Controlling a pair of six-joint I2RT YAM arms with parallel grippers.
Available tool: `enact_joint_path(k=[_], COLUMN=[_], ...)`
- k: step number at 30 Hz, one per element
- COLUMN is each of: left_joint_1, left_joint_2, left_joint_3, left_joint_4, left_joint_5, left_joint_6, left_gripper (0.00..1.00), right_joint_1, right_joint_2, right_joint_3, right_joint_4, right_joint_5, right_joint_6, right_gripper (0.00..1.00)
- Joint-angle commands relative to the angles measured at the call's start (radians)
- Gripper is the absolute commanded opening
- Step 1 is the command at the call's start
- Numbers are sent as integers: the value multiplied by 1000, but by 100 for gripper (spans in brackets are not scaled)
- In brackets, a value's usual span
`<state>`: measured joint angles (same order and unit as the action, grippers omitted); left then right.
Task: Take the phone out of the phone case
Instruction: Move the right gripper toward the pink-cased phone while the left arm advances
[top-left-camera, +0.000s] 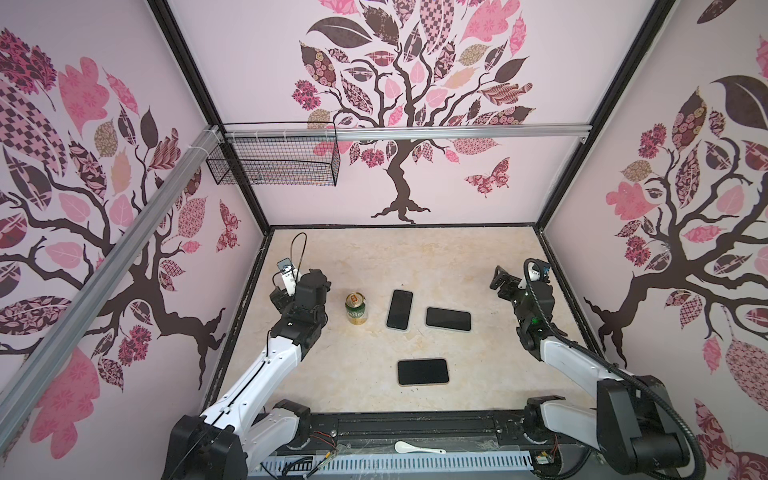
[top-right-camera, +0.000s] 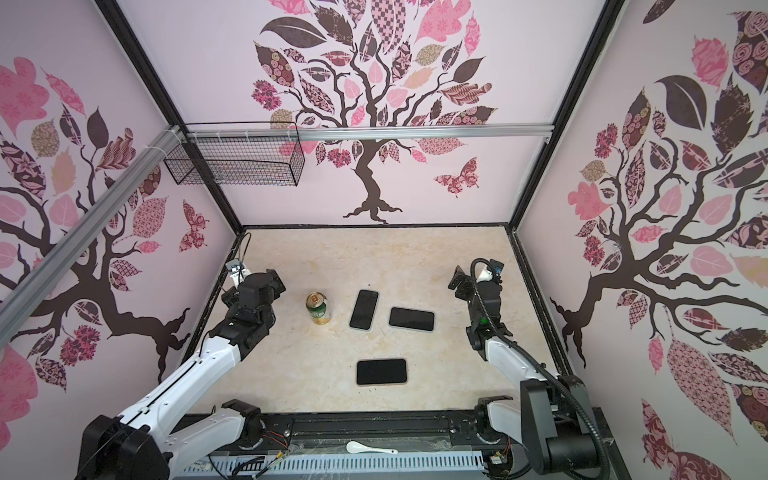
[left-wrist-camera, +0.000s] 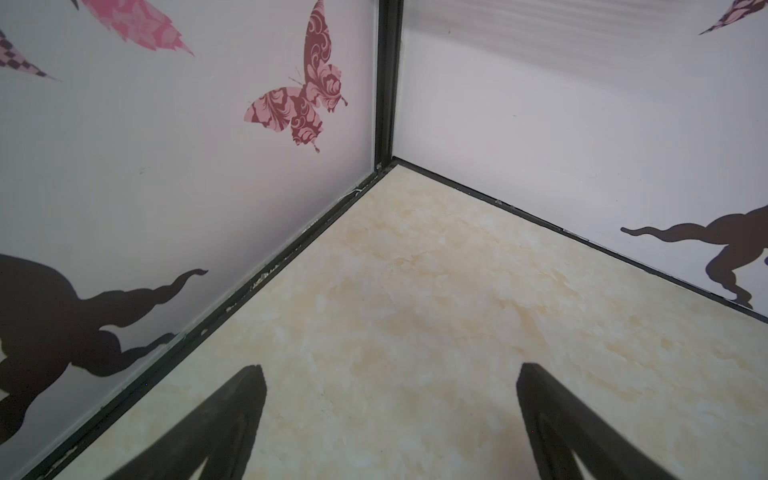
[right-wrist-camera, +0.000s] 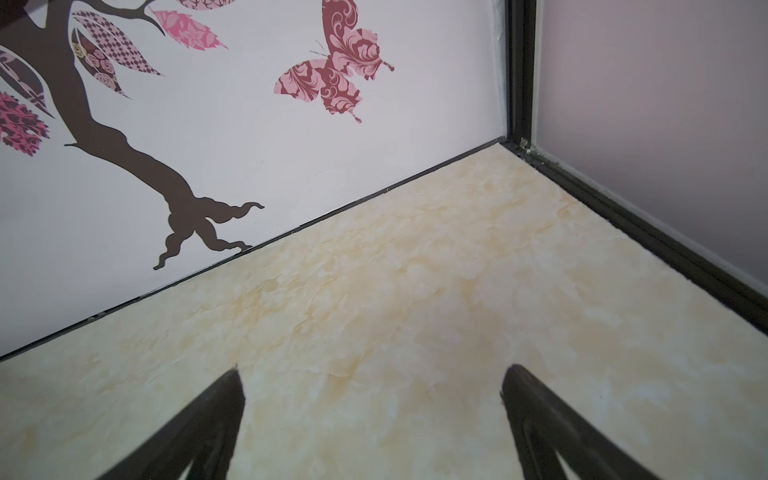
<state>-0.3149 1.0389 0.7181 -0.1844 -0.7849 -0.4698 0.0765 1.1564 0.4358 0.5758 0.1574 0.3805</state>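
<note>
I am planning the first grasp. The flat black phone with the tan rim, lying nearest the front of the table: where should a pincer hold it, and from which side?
Probably from straight above, jaws across the short width of the flat black phone with the tan rim, pinching its two long edges. It lies flat on the beige marbled table, with nothing touching it.

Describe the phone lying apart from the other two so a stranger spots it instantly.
Find the beige marbled table. A green can and two phones sit mid-table; the third phone lies alone nearer the robot's base. Unlike them, it shows a tan rim.
</note>
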Motion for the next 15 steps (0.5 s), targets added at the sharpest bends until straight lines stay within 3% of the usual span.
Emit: enact_joint_path(k=[1, 5, 11, 15], left_joint_1=[-2, -3, -13, -143], left_joint_2=[-45, -76, -89, -118], left_joint_3=[46, 80, 143, 160], left_joint_4=[-263, -337, -467, -526], left_joint_5=[73, 197, 357, 342], left_joint_6=[-146, -129, -108, -93], left_gripper=[98, 98, 98, 98], right_joint_1=[2, 2, 4, 26], right_joint_2=[-71, -106, -119, -84], right_joint_3=[55, 125, 174, 244], right_joint_4=[-216, -404, -503, -647], right_joint_5=[-56, -72, -284, -340], right_joint_6=[153, 239, 232, 205], right_gripper=[100, 99, 100, 100])
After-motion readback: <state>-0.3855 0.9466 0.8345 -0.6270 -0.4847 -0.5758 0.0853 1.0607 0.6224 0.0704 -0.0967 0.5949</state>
